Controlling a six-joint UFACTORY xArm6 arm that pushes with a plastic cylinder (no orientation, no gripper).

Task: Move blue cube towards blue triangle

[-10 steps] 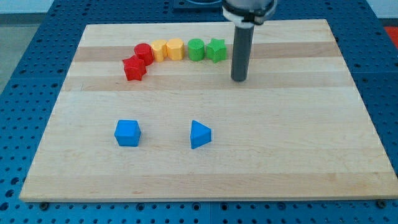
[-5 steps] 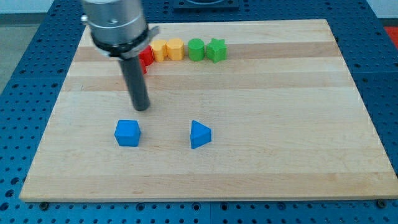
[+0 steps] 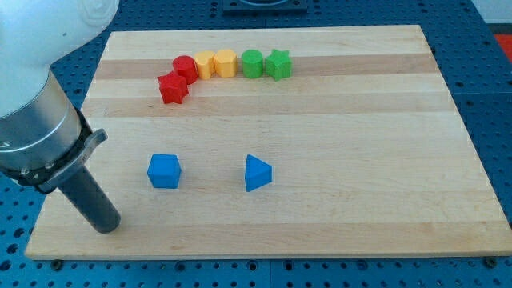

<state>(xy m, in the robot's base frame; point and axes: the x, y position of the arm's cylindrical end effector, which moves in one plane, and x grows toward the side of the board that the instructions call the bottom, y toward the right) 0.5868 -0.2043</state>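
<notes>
Resting on the wooden board (image 3: 320, 120) near its lower left corner, my tip (image 3: 106, 226) sits at the end of a dark rod that slants up to a metal collar and white arm filling the upper left of the frame (there is no claw here, so nothing stands apart, together or clamped). Up and to the right of the tip, clearly apart from it, is the blue cube (image 3: 164, 170), with bare wood between the two. Further right at about the same height, across an open gap, lies the blue triangle (image 3: 257, 173), its point facing the view's right. No block stands between cube and triangle. Well above them, near the board's top edge, a curved row of blocks runs from left to right: a red star (image 3: 172, 88) lowest and leftmost, a red cylinder (image 3: 186, 68) touching it, then a yellow block (image 3: 205, 64), a second yellow block (image 3: 226, 62), a green cylinder (image 3: 253, 63) and a green star (image 3: 278, 64), packed close side by side. Around the board shows a blue perforated table (image 3: 488, 96).
</notes>
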